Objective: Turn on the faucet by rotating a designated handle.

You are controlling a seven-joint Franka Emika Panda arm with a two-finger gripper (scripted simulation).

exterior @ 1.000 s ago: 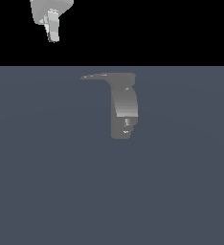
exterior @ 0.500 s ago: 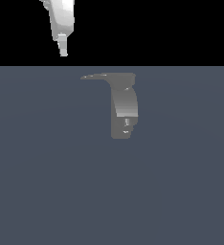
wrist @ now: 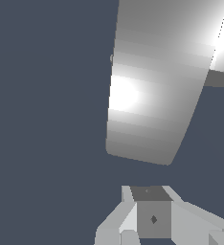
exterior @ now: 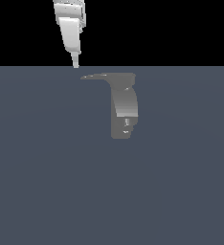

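The grey faucet (exterior: pixel 123 107) stands in the middle of the exterior view, its thick curved body bending downward. Its handle (exterior: pixel 97 76) is a thin tapering lever that sticks out from the top toward the exterior view's left. My gripper (exterior: pixel 75 63) hangs from the white arm just above the handle's tip and a little to its left, without touching it. The fingers look pressed together with nothing between them. In the wrist view the faucet's handle fills much of the upper half, close ahead of my gripper (wrist: pixel 150 190).
The faucet stands on a flat dark blue-grey surface (exterior: pixel 47 182) that spreads all around it. The background behind the surface's far edge is black.
The gripper has come down and moved toward the exterior view's right, from high above to just over the handle's tip. The faucet and its handle have not moved.
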